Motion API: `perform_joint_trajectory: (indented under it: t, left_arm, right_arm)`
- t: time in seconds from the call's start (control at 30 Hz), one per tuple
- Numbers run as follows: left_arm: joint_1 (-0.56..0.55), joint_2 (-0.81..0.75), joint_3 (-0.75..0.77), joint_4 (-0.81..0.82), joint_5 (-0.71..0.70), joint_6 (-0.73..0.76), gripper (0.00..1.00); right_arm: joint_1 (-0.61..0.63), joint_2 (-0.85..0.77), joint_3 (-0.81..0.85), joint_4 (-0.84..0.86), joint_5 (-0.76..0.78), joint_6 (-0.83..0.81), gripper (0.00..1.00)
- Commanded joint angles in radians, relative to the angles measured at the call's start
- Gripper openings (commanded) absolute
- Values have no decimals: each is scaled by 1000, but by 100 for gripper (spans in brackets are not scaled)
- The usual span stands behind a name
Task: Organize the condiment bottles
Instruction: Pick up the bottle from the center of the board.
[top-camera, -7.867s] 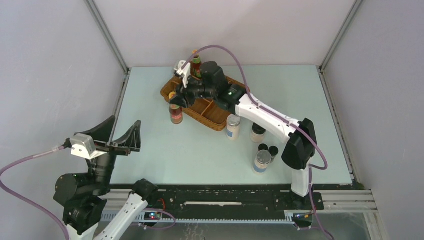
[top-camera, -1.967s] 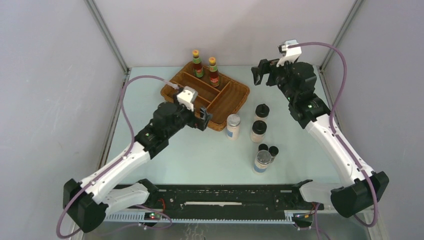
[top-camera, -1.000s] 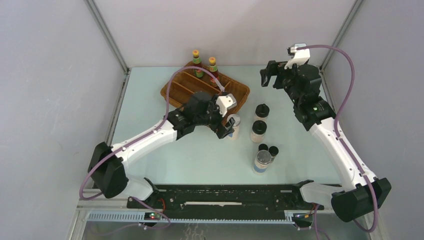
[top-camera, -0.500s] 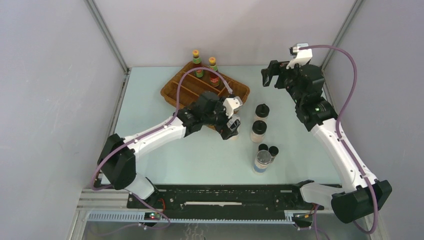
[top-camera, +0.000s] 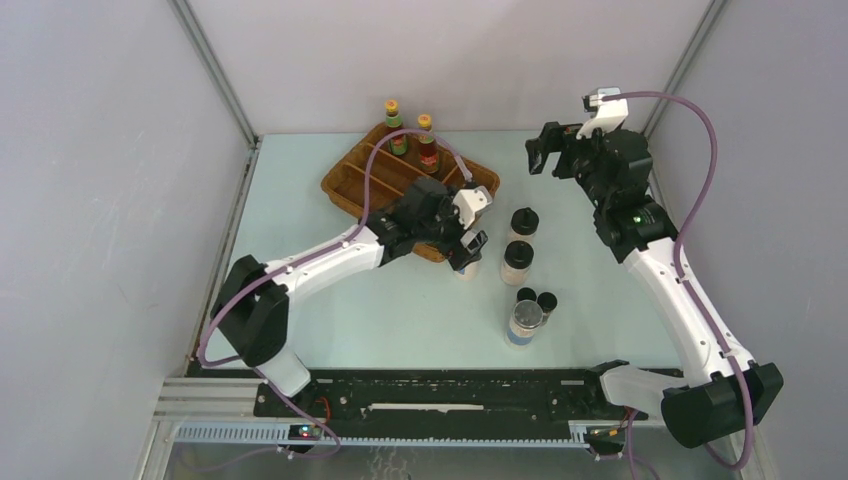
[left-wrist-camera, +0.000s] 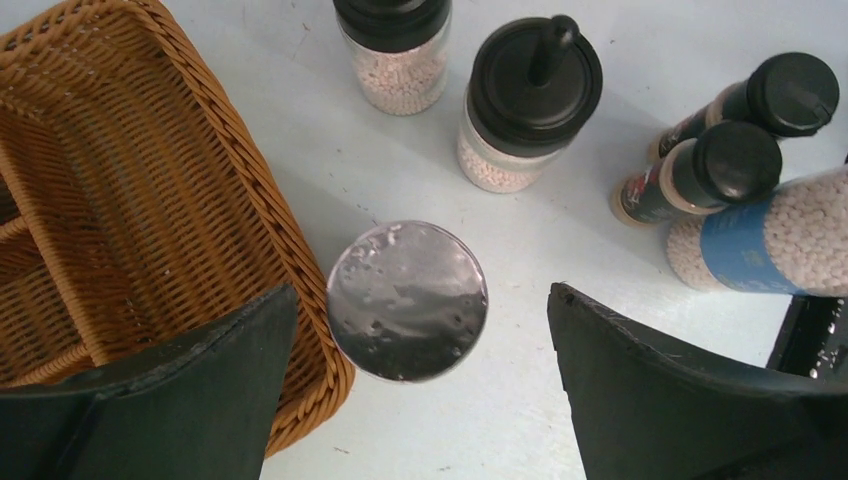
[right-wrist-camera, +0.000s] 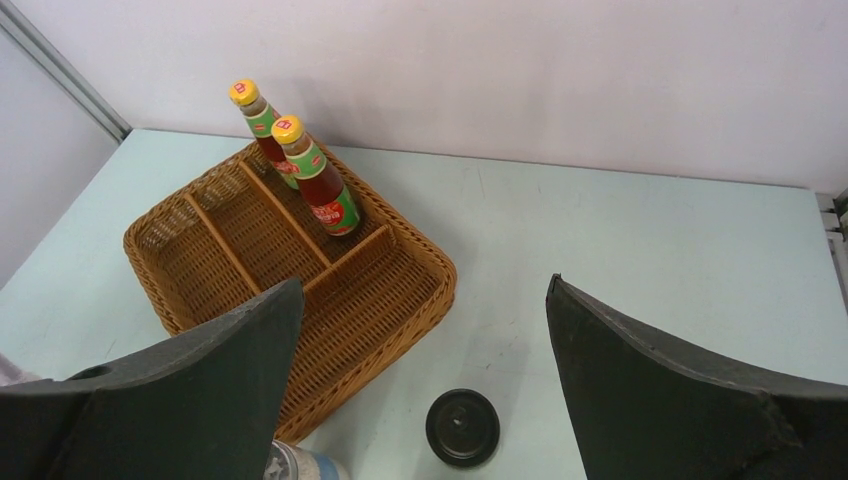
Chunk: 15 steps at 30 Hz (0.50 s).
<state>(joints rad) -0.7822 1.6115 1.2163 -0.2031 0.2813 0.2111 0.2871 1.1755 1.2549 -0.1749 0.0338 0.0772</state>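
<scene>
Two arms (top-camera: 320, 262) had wide-open, empty hands. The left hand (top-camera: 468, 245) hung over a silver-lidded jar (left-wrist-camera: 405, 300) beside the basket (left-wrist-camera: 120, 180), probably to grab it; the right hand (right-wrist-camera: 423, 283) hung high, out of the way. Two sauce bottles (right-wrist-camera: 318, 185) stood in the basket's far corner. Shakers (left-wrist-camera: 533, 95), another jar (left-wrist-camera: 770, 235), partly cut off, and tiny vials (left-wrist-camera: 735, 165) stood outside.

Wicker tray (right-wrist-camera: 200, 265) is looking golden-brown, sauce bottles (right-wrist-camera: 315, 180) are rocking yellow caps, shakers (left-wrist-camera: 535, 75) are sporting black lids, lol.
</scene>
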Motion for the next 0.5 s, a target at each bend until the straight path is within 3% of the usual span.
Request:
perform_joint_trajectory:
  t: [0.0,0.47]
  left_arm:
    - [17,26,89,44,13,15,100]
    - [43,84,122,21,68,-12,100]
  right_arm:
    - [-17,-9,2,31,-23,11,100]
    - [-40,20,1,44,-66,25,100]
